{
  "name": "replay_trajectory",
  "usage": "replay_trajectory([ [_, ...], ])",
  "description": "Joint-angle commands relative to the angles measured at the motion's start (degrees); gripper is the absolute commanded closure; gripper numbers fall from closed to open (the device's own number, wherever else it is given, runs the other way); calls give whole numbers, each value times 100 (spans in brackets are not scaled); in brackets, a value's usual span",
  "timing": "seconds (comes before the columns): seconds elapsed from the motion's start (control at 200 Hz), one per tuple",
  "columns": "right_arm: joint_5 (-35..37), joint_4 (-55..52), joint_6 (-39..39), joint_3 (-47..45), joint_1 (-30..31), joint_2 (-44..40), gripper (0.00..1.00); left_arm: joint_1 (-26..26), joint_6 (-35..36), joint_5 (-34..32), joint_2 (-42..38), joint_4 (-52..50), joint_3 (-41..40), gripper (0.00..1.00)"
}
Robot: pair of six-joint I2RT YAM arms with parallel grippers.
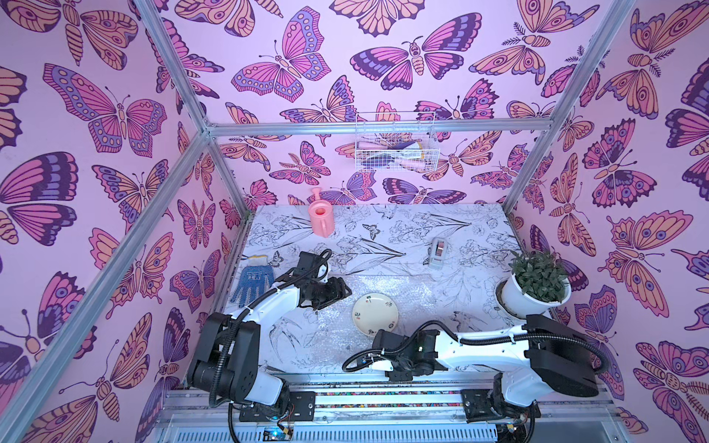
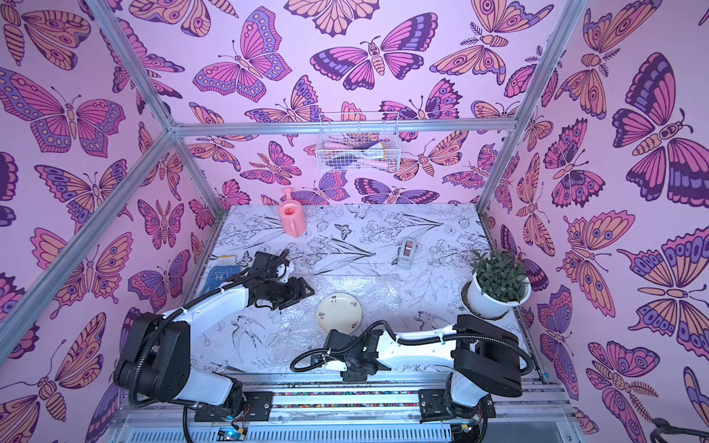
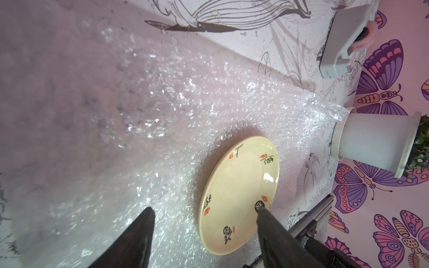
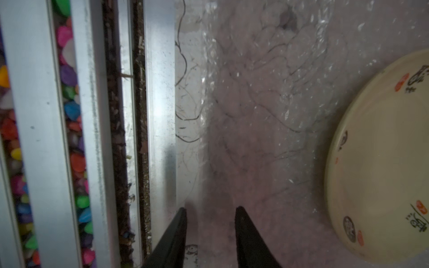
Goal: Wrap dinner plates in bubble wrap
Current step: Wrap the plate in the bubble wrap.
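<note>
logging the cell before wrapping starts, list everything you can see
bubble wrap: 1, clear, spread on the table
plate: 1, cream, on the wrap
tape dispenser: 1, grey, behind the wrap
plant pot: 1, white, table's right edge
watering can: 1, pink, back left
glove: 1, blue, left edge
wire basket: 1, white, back wall
left pincer: 1, black, open left of plate
right pincer: 1, black, open at wrap's near edge

Plate point(image 4: 383, 162) cut off by pic edge, rt wrist view.
</note>
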Motion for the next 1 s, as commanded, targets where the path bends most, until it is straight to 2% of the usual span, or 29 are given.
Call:
replay_trajectory([
  [0.0, 94, -6, -96, -71, 49, 12, 62, 52, 43, 115, -94, 4, -117, 29],
  [0.165, 470, 105, -120, -151, 58, 230, 69, 60, 60, 103, -86, 5, -90, 28],
  [0.335, 333, 22, -194, -53, 58, 397, 69, 71, 52, 53, -150, 4, -90, 28],
  [0.391, 369, 53, -186, -54, 58, 410, 73, 81, 51, 62, -158, 3, -90, 28],
  [0.551, 289, -74, -227, 17, 50, 113, 94, 85, 47, 88, -178, -6, -90, 29],
  [0.641, 236, -301, -209, 162, 26, -128, 100, 84, 85, 45, -239, -37, -57, 28],
  [0.816, -343, -845, -278, 524, -314, -128, 100, 84, 224, -222, -465, -281, 39, 28],
  [0.996, -634, -1318, -484, 1130, -730, 139, 100, 79, 533, -569, -748, -822, 185, 28],
])
